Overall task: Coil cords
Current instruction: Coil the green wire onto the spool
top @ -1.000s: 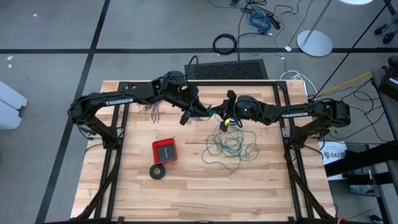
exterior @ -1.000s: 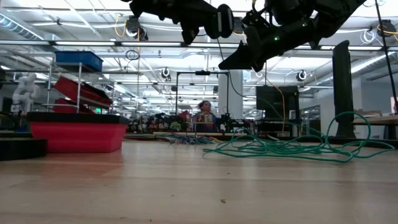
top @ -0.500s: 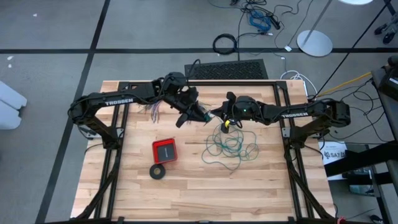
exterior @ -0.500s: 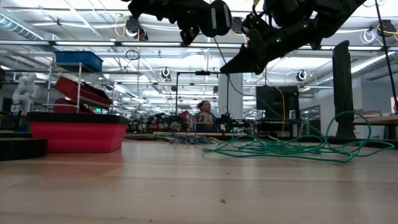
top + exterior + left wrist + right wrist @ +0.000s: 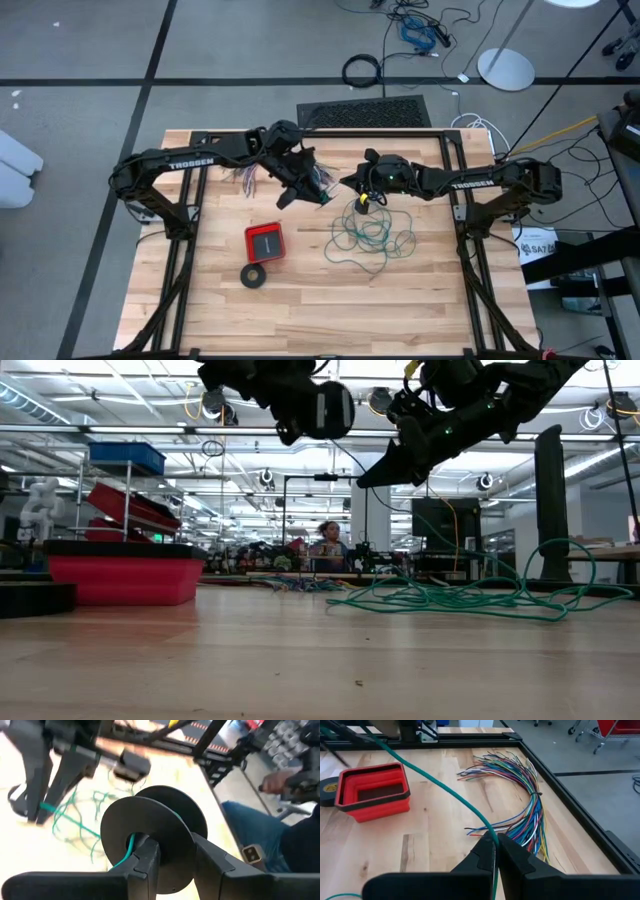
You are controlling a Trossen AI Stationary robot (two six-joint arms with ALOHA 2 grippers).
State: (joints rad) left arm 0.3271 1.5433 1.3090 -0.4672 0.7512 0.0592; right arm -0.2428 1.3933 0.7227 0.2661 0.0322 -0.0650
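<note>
I see a red square tray (image 5: 264, 241) on the wooden counter (image 5: 300, 310), toward its left half, open side up. Just beside it, nearer the front edge, lies a black tape ring (image 5: 254, 276), flat. A fanned bundle of many-coloured wires (image 5: 520, 795) lies near the back edge, its strands bound together at one spot. Off the counter, on the grey floor, I see a black mat (image 5: 365, 112), a coiled black cable (image 5: 362, 71) and a white round lamp base (image 5: 505, 68). A person (image 5: 326, 545) sits far back in the room.

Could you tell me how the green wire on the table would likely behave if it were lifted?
The green wire lies in loose, irregular loops, so it is probably floppy and apt to snag. It looks thin, so likely light; the strand pinched in the right gripper could slip.
</note>
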